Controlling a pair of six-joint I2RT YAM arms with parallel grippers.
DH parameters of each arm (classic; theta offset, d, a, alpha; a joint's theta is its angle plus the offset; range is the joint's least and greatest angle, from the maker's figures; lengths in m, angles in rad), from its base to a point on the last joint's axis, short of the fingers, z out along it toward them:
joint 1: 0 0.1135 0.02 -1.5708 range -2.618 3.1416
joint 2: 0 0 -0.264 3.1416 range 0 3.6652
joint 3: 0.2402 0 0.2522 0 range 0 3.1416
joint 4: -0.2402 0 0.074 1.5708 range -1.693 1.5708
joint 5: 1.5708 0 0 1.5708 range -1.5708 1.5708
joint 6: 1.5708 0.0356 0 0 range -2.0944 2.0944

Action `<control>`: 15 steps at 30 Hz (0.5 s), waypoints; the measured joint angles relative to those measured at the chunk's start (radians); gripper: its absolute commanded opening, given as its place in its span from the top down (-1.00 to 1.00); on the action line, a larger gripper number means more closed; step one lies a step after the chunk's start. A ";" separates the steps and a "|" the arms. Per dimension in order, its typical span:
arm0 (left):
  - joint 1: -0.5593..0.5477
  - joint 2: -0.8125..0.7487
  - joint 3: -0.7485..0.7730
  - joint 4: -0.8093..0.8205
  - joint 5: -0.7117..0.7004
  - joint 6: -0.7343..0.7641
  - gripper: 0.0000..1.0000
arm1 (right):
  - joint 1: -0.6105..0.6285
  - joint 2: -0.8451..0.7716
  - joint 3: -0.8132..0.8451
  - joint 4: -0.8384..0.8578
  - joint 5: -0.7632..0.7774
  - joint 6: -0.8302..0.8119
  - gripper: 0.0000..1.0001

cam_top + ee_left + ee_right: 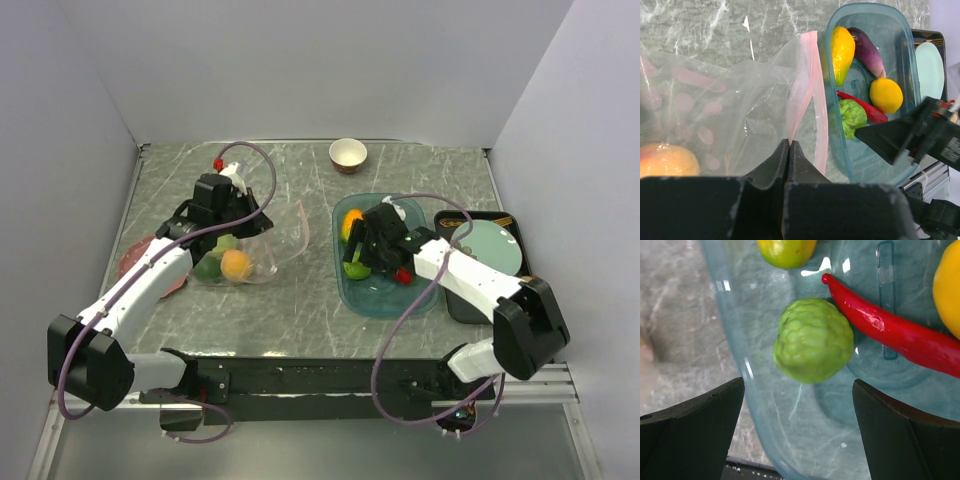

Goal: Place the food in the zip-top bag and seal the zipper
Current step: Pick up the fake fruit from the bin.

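the zip-top bag (715,100), an orange (665,160) inside, is pinched in the left gripper (789,145), jaws pressed together just below the pink zipper (807,90). over the teal tray (730,325), the right gripper (797,387) is spread wide, with the green cabbage (813,340) just ahead, untouched.

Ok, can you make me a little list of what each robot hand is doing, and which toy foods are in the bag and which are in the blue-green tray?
left gripper: shut, pinching the zip-top bag at its mouth edge
right gripper: open, over the cabbage
zipper: pink strip, not sealed
in the bag: orange, green fruit
in the tray: cabbage, chili, lemon, eggplant, yellow-green fruit
back of table: small bowl
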 measured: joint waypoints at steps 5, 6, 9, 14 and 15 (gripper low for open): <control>-0.001 0.000 0.000 -0.003 -0.004 0.003 0.98 | -0.008 0.110 0.032 0.000 -0.002 0.053 -0.89; -0.002 0.000 0.000 -0.003 -0.008 0.003 0.99 | -0.011 0.126 0.035 0.000 -0.002 0.063 -0.89; -0.002 0.000 -0.003 -0.003 -0.016 0.006 0.98 | -0.013 0.146 0.036 0.000 0.000 0.093 -0.88; -0.002 0.000 -0.021 -0.002 -0.019 0.006 0.98 | -0.017 0.145 0.035 0.014 0.011 0.145 -0.79; -0.002 0.000 -0.024 -0.003 -0.019 0.006 0.98 | -0.020 0.145 0.035 0.019 0.011 0.157 -0.76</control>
